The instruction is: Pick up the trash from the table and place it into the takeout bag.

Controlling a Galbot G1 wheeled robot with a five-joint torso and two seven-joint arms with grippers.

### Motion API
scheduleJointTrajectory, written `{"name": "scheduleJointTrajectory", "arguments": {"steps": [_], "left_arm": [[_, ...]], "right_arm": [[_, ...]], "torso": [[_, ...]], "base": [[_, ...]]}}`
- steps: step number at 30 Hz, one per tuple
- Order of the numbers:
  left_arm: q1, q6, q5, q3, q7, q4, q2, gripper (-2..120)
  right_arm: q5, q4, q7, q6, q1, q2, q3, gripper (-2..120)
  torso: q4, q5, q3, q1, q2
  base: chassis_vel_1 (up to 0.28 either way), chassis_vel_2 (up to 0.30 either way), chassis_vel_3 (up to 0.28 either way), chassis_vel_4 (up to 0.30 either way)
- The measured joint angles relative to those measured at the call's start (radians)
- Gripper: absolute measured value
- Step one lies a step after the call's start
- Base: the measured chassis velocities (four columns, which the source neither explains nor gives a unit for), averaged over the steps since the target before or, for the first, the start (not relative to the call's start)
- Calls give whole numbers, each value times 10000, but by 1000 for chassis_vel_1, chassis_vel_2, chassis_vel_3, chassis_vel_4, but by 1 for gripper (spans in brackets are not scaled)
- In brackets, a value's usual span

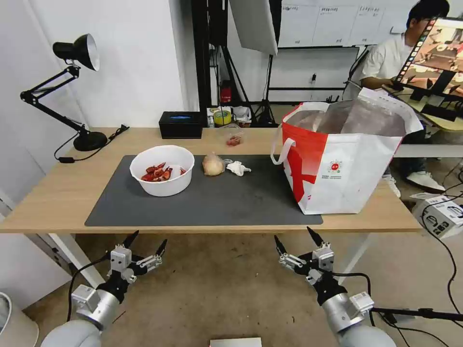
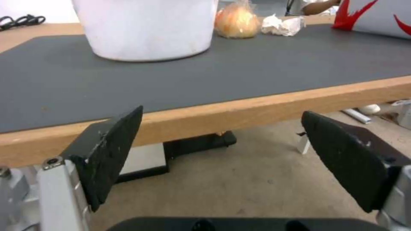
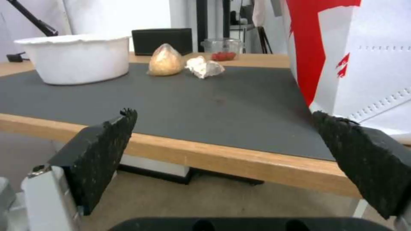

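- Grippers below the near edge of the table (image 1: 58,202), both over the floor and touching nothing.
- Left gripper (image 1: 147,244) under the left half of the near edge, fingers spread wide apart, nothing between them.
- Right gripper (image 1: 295,242) under the right half of the near edge, near the bag's side of the desk, fingers likewise spread wide and empty.
- Dark grey mat (image 1: 217,202) across the middle of the desk.
- White round bowl (image 1: 162,170) of red scraps on the left part of the mat, upright.
- Beige wrapped lump (image 1: 213,164) just beside the bowl on its right, at the mat's far edge.
- Crumpled tissue (image 1: 238,168) just right of the lump, close to it; contact between the two hard to tell.
- Takeout bag (image 1: 345,164) upright at the right end of the desk, mouth open, foil lining showing, one white loop handle hanging toward the mat.
- Small clear tub (image 1: 234,140) with red bits on bare wood behind the mat.
- Black box (image 1: 182,124) at the far edge, black desk lamp (image 1: 77,53) at the far left corner.
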Motion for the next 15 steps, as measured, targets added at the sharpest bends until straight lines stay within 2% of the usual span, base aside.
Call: {"name": "scheduleJointTrajectory", "arguments": {"steps": [5, 10, 12, 15], "left_arm": [[184, -63, 55, -76, 89, -3, -61, 100], [378, -91, 103, -258, 148, -123, -19, 100], [380, -91, 103, -271, 151, -137, -4, 100], [423, -81, 20, -404, 155, -301, 180, 100]], "right_arm": [[24, -8, 29, -87, 277, -46, -157, 100], [838, 203, 178, -873, 1742, -267, -757, 100], [882, 206, 183, -920, 1842, -279, -803, 100], [1399, 30, 516, -1888, 3729, -272, -1976, 100]], "torso": [[0, -1, 0, 0, 0], [1, -1, 1, 0, 0], [1, 0, 1, 1, 0], [0, 4, 2, 1, 0]], "base": [[0, 0, 0, 0], [0, 0, 0, 0], [0, 0, 0, 0], [0, 0, 0, 0]]}}
